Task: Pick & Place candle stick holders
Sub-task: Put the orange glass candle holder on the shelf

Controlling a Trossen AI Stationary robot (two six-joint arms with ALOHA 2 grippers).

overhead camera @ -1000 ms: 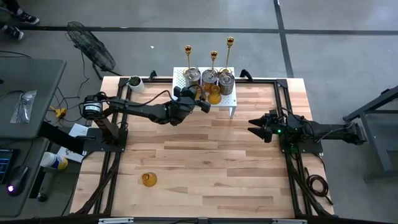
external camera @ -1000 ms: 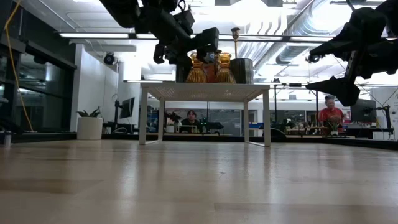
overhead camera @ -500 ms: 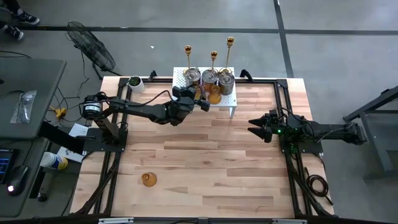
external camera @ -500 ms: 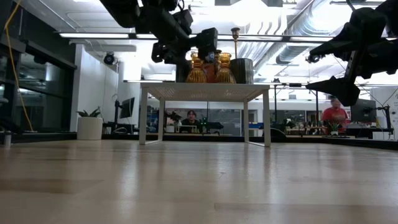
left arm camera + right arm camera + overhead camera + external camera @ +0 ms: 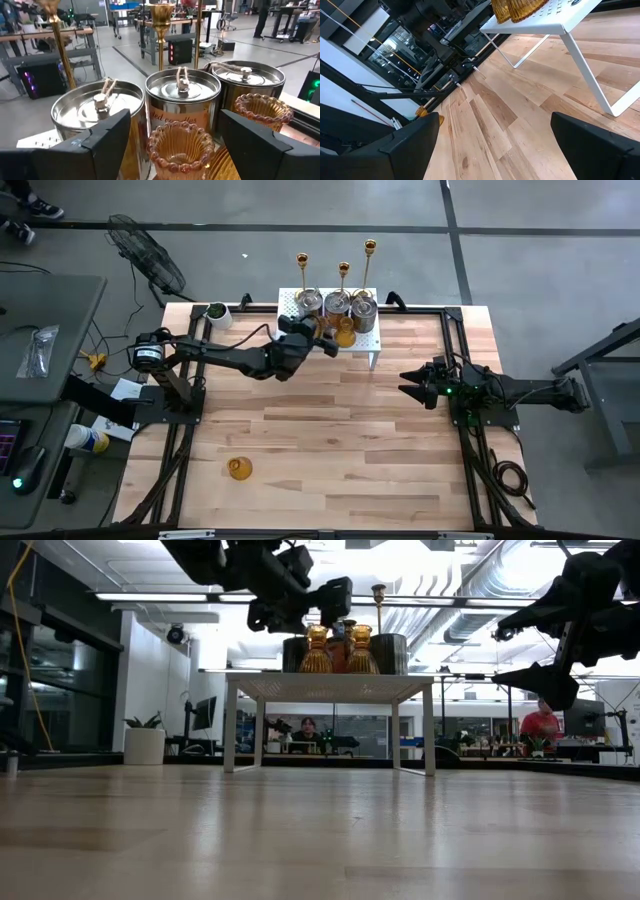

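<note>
A white rack (image 5: 290, 305) stands at the table's far middle. On it stand three silver cups (image 5: 182, 90) and two amber glass holders (image 5: 175, 147) (image 5: 262, 110); three gold sticks (image 5: 343, 272) stand behind. A third amber holder (image 5: 238, 468) stands on the table at the near left. My left gripper (image 5: 325, 345) is open above the rack's near edge, and in the left wrist view (image 5: 174, 120) its fingers stand on either side of the nearer amber holder without touching it. My right gripper (image 5: 405, 385) is open and empty above the table's right side.
A white cup with dark contents (image 5: 217, 313) stands at the far left corner. The rack's legs (image 5: 580, 60) rest on the wood. Bare tabletop lies between the rack and the near edge. People show in the room behind in the low view (image 5: 540, 725).
My left gripper has opened wider and risen a little above the rack. The amber holders on the rack stay where they were.
</note>
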